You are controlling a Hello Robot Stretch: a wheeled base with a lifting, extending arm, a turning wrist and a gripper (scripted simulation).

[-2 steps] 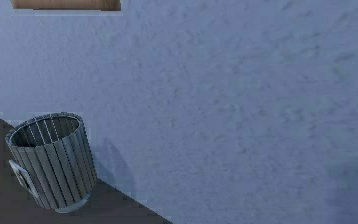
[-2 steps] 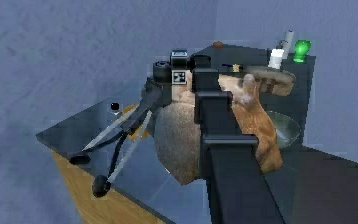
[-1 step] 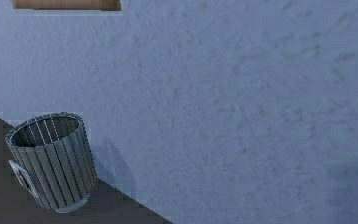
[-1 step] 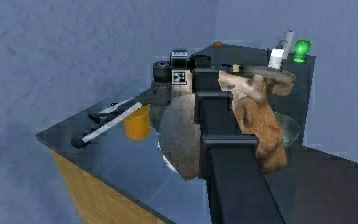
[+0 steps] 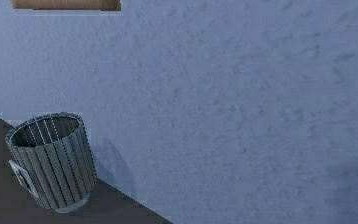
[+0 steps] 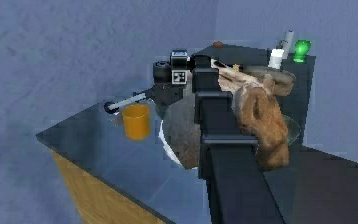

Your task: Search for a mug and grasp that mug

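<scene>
Gripper (image 6: 117, 105) is out over the counter (image 6: 82, 150). I cannot tell whether it is released or grasping, or whether it holds anything. The orange mug (image 6: 137, 122) stands upright on the counter off to the left of the gripper; contact cannot be determined. A brown figure (image 6: 259, 112) lies back along the arm (image 6: 227, 150). White (image 6: 277, 56) and green (image 6: 302, 48) items sit well beyond. Judged step: final approach. Recommend centring the fingers on the mug body, staying level and slow, and keeping clear of the figure.
</scene>
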